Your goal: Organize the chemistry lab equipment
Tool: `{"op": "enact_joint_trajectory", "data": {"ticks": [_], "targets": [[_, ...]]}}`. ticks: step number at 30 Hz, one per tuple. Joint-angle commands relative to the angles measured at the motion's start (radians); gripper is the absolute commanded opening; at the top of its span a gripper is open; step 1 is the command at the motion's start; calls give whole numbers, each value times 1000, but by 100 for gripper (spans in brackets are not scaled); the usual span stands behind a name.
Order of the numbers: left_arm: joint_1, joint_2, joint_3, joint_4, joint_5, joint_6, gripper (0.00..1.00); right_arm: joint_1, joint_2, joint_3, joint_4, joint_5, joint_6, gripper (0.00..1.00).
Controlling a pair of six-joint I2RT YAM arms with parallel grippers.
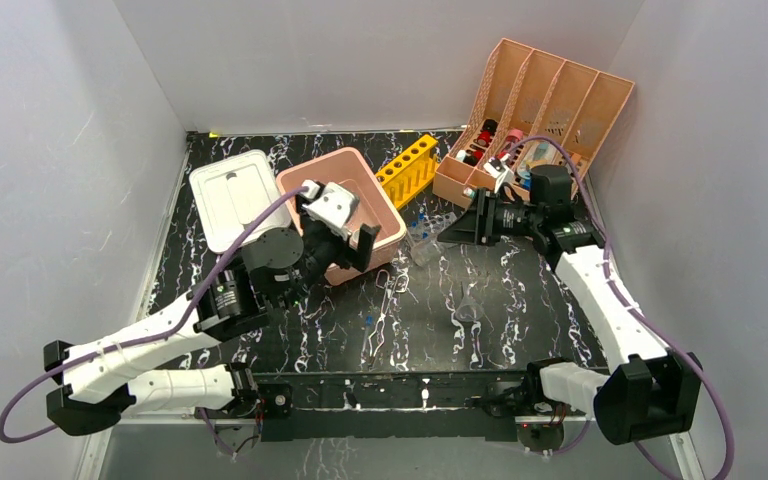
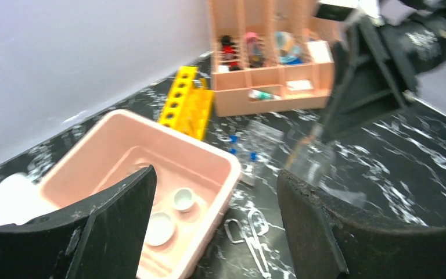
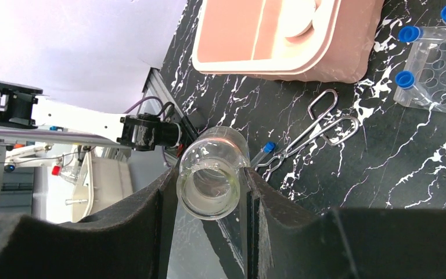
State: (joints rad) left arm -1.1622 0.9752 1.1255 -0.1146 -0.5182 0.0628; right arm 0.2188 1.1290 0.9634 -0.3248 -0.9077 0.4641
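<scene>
My right gripper [image 3: 212,174] is shut on a small clear glass beaker [image 3: 213,187], which lies sideways between the fingers above the table. In the top view this gripper [image 1: 450,230] hangs right of the pink tub [image 1: 392,218]. My left gripper [image 2: 216,174] stands open and empty over the tub's near corner [image 2: 232,174]. Two white round dishes [image 2: 183,199] [image 2: 159,228] rest inside the tub. Thin metal wire tongs [image 1: 385,305] lie on the black table in front of it. Another clear glass piece [image 1: 467,308] stands on the table, and I cannot make out its shape.
A peach file organizer [image 1: 540,105] with small items stands at the back right. A yellow tube rack [image 1: 407,170] lies left of it. A clear rack with blue-capped tubes [image 3: 435,64] sits between tub and organizer. A white lid [image 1: 232,197] lies left of the tub.
</scene>
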Motion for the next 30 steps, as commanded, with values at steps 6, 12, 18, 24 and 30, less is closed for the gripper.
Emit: {"op": "enact_joint_trajectory", "data": {"ticks": [6,12,18,24,30], "targets": [[126,7,56,-226,-413,-221,74,86,123,216,-7,56,-51,35],[374,53,87,-400,-153,-394,76,188,255,340,4,121,-66,30],[502,51,72,-431,-70,-450,76,241,411,492,21,144,-66,30],[650,31,27,-464,13,-528,77,292,558,678,-8,179,-85,30],[789,4,-39,-466,148,-596,77,355,732,890,-114,251,-141,30]]}}
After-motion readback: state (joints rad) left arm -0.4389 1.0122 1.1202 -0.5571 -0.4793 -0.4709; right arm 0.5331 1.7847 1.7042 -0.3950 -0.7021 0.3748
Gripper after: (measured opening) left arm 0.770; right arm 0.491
